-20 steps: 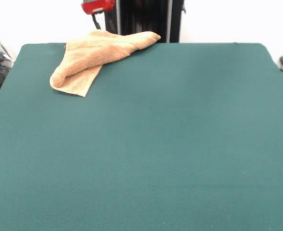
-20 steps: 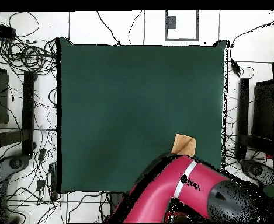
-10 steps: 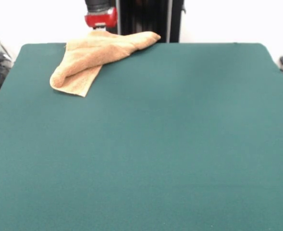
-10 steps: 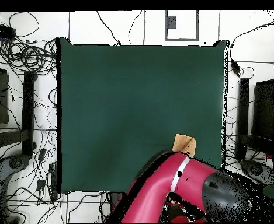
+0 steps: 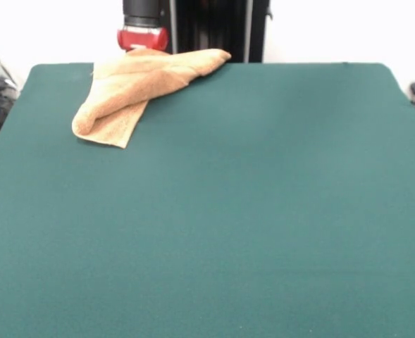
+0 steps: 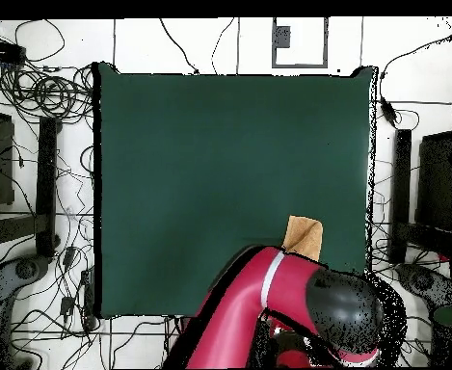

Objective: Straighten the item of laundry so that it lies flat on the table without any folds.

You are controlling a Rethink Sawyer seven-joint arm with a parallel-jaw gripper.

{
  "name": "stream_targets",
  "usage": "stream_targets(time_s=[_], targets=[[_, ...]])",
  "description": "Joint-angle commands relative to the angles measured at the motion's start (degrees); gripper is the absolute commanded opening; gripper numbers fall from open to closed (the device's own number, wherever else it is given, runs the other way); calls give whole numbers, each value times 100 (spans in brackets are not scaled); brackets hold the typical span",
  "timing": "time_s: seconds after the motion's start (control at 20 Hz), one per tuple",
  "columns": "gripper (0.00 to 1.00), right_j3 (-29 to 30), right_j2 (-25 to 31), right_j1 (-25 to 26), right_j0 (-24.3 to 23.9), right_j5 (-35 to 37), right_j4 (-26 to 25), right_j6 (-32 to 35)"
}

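The arm's red-and-black end [image 5: 144, 28] hangs directly behind and above the towel [image 5: 133, 83], its lower part hidden by the cloth's raised fold, so whether the gripper is open or shut cannot be told. Just beneath it, the orange-tan towel lies crumpled at the table [image 5: 249, 211] edge, doubled over itself, with one rolled lobe reaching away from the arm's end toward the table's middle and a pointed corner stretching off to one side along the edge. From overhead, the arm [image 6: 268, 308] covers nearly all of the towel [image 6: 304, 237]; only a small tan corner shows past it. Away from the arm, the green table [image 6: 220, 173] lies bare. Cables [image 6: 46, 92] and dark equipment [image 6: 432, 193] crowd the floor on both sides of the table.
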Motion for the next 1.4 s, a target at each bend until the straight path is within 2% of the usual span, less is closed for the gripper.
stream_targets(time_s=[0.05, 0.2, 0.45, 0.6, 0.65, 0.8, 0.95, 1.15, 1.4], targets=[[100, -284, 924, 237, 427, -1134, 919, -730], [100, -299, 935, 184, 531, -925, 654, -500], [100, -381, 998, -162, 630, -277, -62, 67], [100, -386, 1061, -116, 581, -285, -9, 99], [100, -263, 1068, -112, 602, -277, 158, 105], [100, 109, 1055, -314, 720, -44, 152, 258], [100, 530, 998, -792, 890, 396, -162, 487], [100, 722, 989, -1199, 967, 794, -413, 593], [100, 656, 1050, -1193, 829, 816, -525, 423]])
